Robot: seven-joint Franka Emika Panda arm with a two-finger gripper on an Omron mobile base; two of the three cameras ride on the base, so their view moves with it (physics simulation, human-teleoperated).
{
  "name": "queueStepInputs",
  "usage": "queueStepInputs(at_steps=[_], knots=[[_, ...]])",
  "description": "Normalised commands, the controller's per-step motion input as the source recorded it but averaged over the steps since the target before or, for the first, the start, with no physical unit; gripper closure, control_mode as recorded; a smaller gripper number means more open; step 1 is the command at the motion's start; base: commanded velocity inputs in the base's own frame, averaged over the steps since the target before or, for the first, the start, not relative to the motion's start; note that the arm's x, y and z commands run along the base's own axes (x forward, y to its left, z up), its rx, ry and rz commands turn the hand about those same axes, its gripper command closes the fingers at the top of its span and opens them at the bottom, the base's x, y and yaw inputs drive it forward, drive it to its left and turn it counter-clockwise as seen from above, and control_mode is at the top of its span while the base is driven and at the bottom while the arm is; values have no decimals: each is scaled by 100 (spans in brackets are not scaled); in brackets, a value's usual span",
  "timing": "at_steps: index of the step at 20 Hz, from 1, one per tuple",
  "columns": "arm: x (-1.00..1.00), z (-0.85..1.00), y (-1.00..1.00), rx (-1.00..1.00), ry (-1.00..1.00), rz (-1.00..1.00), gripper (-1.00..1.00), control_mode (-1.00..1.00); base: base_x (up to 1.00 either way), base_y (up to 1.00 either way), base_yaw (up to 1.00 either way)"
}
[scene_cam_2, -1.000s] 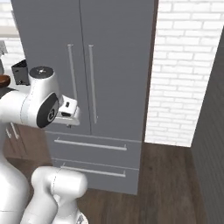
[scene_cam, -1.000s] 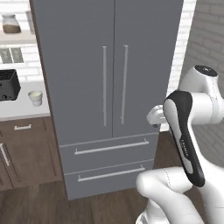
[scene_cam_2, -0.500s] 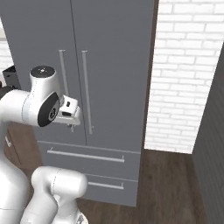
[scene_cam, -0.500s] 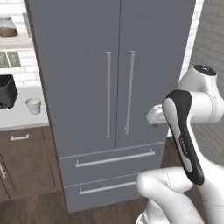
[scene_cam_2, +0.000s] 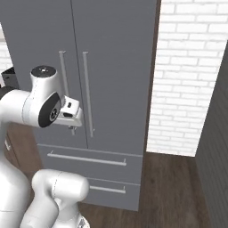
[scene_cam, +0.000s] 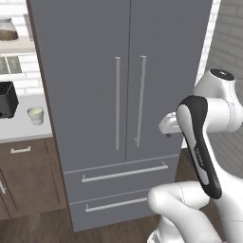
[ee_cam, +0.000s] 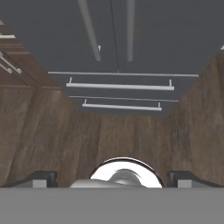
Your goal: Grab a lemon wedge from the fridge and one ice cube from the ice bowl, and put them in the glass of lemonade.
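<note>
The fridge (scene_cam: pixel 95 71) is tall and grey, and both doors and both bottom drawers are shut. Two long vertical handles (scene_cam: pixel 117 102) run side by side at its middle. The lemon wedge is hidden behind the doors. The glass of lemonade (scene_cam: pixel 35 115), a short whitish cup, stands on the counter left of the fridge. My gripper (scene_cam_2: pixel 72 125) hangs in front of the fridge (scene_cam_2: pixel 111 67) at about lower-door height, apart from the handles and pointing down. In the hand view the gripper (ee_cam: pixel 114 178) is open with nothing between its fingertips (ee_cam: pixel 41 177), above the wooden floor and the fridge drawers (ee_cam: pixel 120 86).
A black toaster (scene_cam: pixel 7 98) sits at the left edge of the counter, and a lidded jar (scene_cam: pixel 7 28) stands on a shelf above it. Brown cabinets (scene_cam: pixel 23 175) fill the space below the counter. A white brick wall (scene_cam_2: pixel 191 75) stands right of the fridge, and the floor is wood (scene_cam_2: pixel 173 187).
The whole picture has shifted with the base over the first half second, bringing the fridge a little nearer and larger, then settled. The gripper has stayed open and empty.
</note>
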Motion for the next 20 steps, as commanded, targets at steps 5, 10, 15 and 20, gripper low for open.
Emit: queueStepInputs(at_steps=[5,10,15,20], knots=[[0,0,0,0,0,0,-100,100,-4,0,0],[-4,2,0,0,-5,0,-100,-100,-4,0,0],[0,35,10,-6,-27,-5,-100,-100,0,0,0],[45,17,24,-10,-6,-16,-100,-100,0,0,0]])
